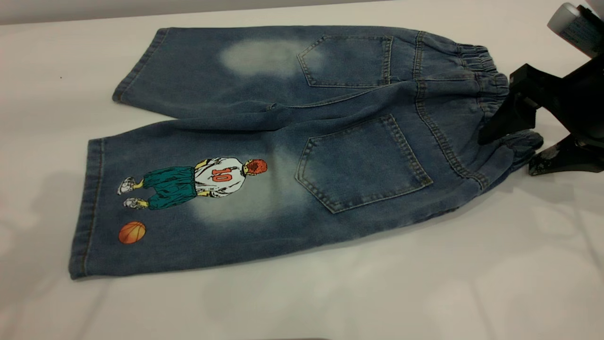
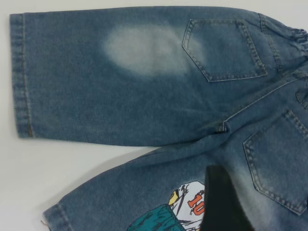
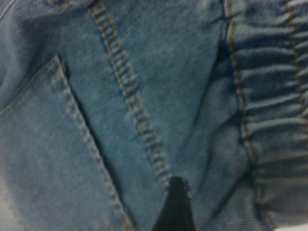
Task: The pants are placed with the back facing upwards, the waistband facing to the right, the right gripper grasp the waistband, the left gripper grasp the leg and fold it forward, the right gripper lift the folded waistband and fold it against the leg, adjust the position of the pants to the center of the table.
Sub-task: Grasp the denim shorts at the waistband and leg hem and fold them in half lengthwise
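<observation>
The pants [image 1: 283, 118] lie flat on the table [image 1: 377, 293], back pockets up, with the gathered waistband [image 1: 476, 66] at the right. The printed leg [image 1: 188, 198] is the near one, its hem at the left. My right gripper [image 1: 509, 153] is open at the waistband's near corner. One finger rests on top of the denim and the other is low beside it on the table. The right wrist view shows one fingertip [image 3: 175, 202] against the denim next to the elastic waistband [image 3: 274, 96]. My left gripper [image 2: 219, 202] is above the printed leg [image 2: 144, 192] and out of the exterior view.
White table surface spreads wide around the pants on the near and left sides. The plain leg [image 1: 198, 66] lies at the far side, angled slightly away from the printed one. The right arm's body [image 1: 575, 28] rises at the top right corner.
</observation>
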Robot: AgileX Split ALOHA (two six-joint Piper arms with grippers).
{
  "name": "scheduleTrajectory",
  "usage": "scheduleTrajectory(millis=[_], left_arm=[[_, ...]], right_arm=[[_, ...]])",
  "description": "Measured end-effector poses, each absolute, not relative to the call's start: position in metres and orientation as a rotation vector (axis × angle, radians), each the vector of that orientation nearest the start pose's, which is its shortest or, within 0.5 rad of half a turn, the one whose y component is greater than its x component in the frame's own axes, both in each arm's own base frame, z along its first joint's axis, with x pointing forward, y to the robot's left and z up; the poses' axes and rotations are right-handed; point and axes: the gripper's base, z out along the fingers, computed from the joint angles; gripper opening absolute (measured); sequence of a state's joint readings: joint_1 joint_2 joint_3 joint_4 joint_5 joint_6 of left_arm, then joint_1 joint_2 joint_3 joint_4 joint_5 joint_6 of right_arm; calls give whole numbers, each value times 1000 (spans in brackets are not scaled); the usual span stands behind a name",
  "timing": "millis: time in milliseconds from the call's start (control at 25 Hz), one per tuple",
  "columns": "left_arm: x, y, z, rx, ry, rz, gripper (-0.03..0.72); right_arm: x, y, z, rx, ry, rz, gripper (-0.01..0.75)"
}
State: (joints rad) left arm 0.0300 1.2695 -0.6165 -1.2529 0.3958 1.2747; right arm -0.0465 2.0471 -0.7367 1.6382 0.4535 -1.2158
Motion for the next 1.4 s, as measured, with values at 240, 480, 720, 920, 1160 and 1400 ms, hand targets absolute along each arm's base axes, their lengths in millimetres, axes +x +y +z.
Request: scheduleTrajectory(millis=[240, 480, 720, 920, 1160, 1400], left_arm=[[242, -26, 234, 217, 2226, -382, 374], [244, -25, 230, 180, 2249, -390, 374], [246, -25, 189, 86, 2532, -459, 374], [241, -18, 152, 6, 2811, -390, 374], [244, -14, 126, -80, 2933, -345, 374], [247, -18, 95, -67, 3011, -310, 374]], right_arm=[[304, 24, 52, 537, 2713, 697, 262], [304, 24, 52, 516, 2719, 696, 40], [304, 24, 53, 493, 2725, 697, 40], [304, 25, 53, 471, 2729, 692, 40], [305, 25, 53, 435, 2731, 687, 40], [305, 25, 53, 427, 2732, 686, 40]])
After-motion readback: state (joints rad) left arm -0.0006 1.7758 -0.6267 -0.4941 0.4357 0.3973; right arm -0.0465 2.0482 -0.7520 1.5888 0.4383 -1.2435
